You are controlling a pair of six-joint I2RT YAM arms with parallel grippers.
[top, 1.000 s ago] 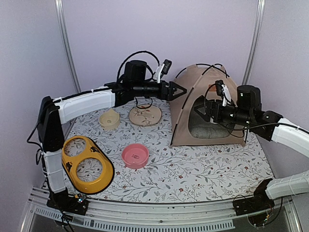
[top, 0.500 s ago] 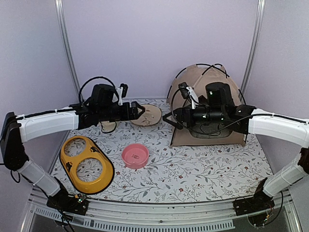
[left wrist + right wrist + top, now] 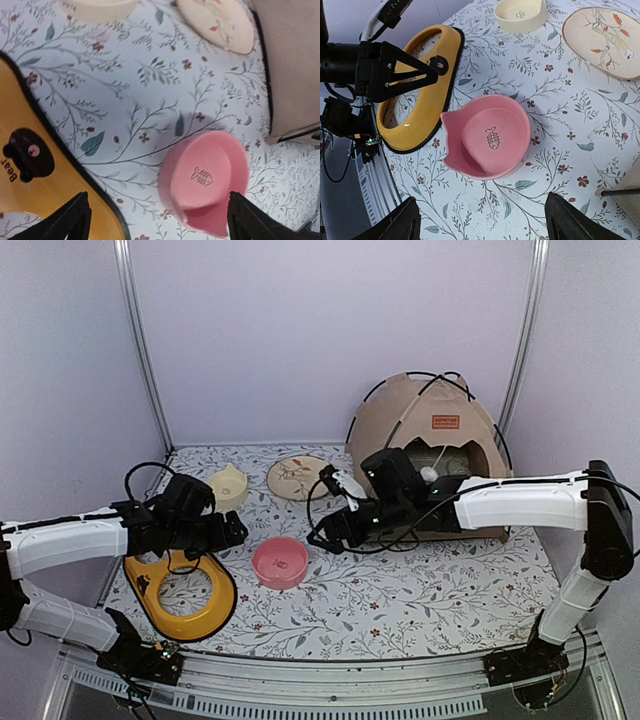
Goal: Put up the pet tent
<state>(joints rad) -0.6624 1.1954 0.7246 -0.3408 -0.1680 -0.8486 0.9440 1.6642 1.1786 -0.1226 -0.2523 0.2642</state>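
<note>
The pet tent (image 3: 425,425) stands upright at the back right, beige with black poles arched over it, an orange-brown label (image 3: 445,421) above its opening and a white pompom (image 3: 428,474) hanging in the opening. Its beige edge shows in the left wrist view (image 3: 295,65) and a corner shows in the right wrist view (image 3: 627,196). My left gripper (image 3: 234,532) is open and empty, low over the mat left of the pink bowl (image 3: 279,562). My right gripper (image 3: 319,538) is open and empty, just right of the bowl and close to the tent.
The pink bowl (image 3: 487,137) lies between both grippers on the floral mat (image 3: 400,600). A yellow two-hole feeder (image 3: 180,585) lies front left under the left arm. A cream bowl (image 3: 227,487) and a beige plate (image 3: 298,477) sit behind.
Both arms have drawn back from the tent and dropped low toward the pink bowl. The tent now stands free with its opening facing front.
</note>
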